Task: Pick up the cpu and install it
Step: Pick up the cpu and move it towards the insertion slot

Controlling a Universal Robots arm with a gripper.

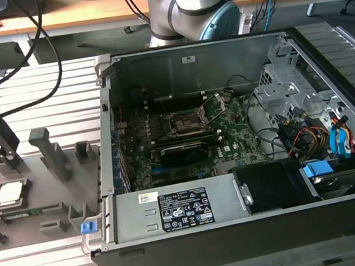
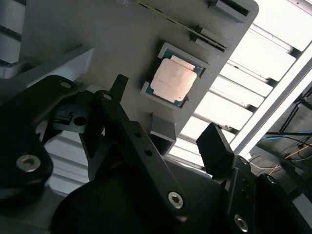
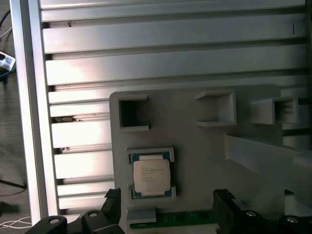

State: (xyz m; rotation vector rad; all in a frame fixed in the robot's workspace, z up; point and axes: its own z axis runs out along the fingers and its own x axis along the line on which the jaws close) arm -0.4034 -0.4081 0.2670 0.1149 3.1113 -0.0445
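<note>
Hovering over the flat silver-grey cpu (image 3: 151, 176) nested in a matte grey plastic fixture (image 3: 195, 146), the black jaws stand apart, blocky posts (image 1: 51, 156) at the cpu's two o'clock in the exterior view.

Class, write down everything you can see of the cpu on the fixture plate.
The cpu is a small, thin square chip with a pale silver, metal-looking lid over a greenish board edge. It lies flat, lid up, seated in a walled pocket of the grey fixture plate, beside the open computer case. Only the pocket touches it; the open gripper hangs above, apart.
</note>
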